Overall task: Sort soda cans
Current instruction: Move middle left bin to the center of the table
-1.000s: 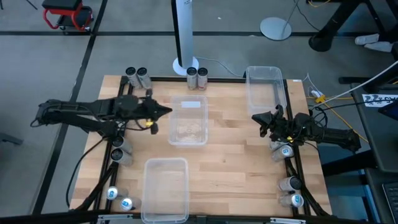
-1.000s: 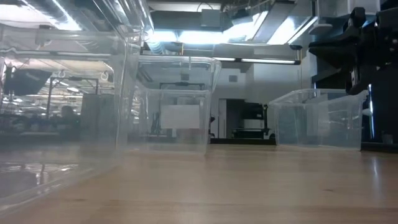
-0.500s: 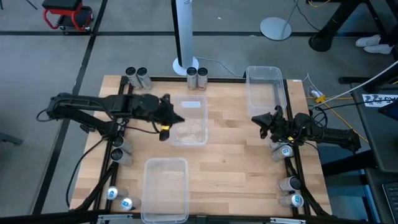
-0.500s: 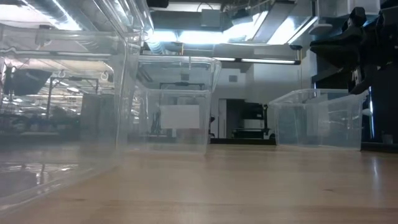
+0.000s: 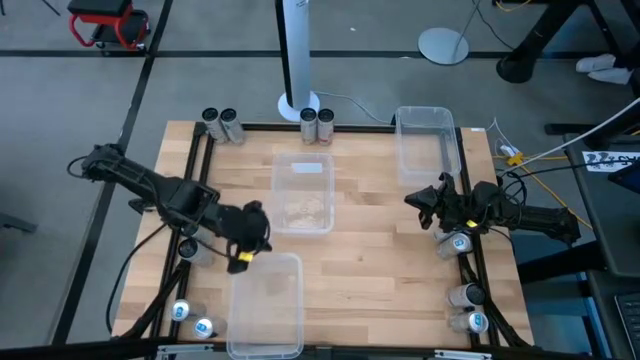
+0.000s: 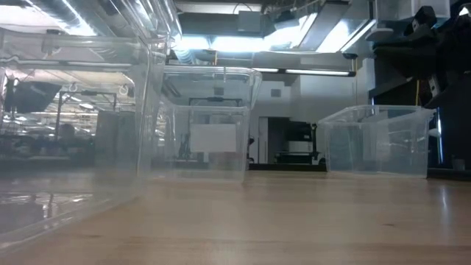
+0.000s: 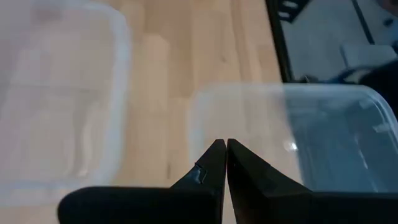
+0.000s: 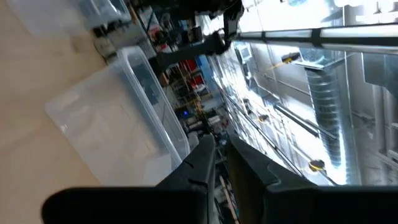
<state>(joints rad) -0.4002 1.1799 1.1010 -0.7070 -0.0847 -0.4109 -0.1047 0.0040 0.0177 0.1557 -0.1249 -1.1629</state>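
Observation:
Soda cans stand upright along the table's edges: two pairs at the far edge [image 5: 219, 121] [image 5: 316, 121], others at the left edge [image 5: 190, 250] [image 5: 192, 318], and several at the right edge [image 5: 458, 242] [image 5: 470, 308]. My left gripper [image 5: 250, 238] [image 7: 222, 143] is shut and holds nothing. It hovers by the far left corner of the near clear bin [image 5: 266, 305]. My right gripper [image 5: 414, 198] [image 8: 219, 144] waits near the right edge, beside the far right bin [image 5: 428, 145]. Its fingers stand a narrow gap apart, with nothing between them.
A third clear bin [image 5: 303, 192] sits at the table's centre, with a white label on its far side. A white lamp post [image 5: 297, 60] rises behind the far edge. Bare wood [image 5: 380, 250] lies between the centre bin and the right arm.
My left gripper has swung from the centre bin's left side, first toward the right, then back toward the near edge, to the near bin's far left corner. It has stayed shut. The right arm has shifted and turned slightly.

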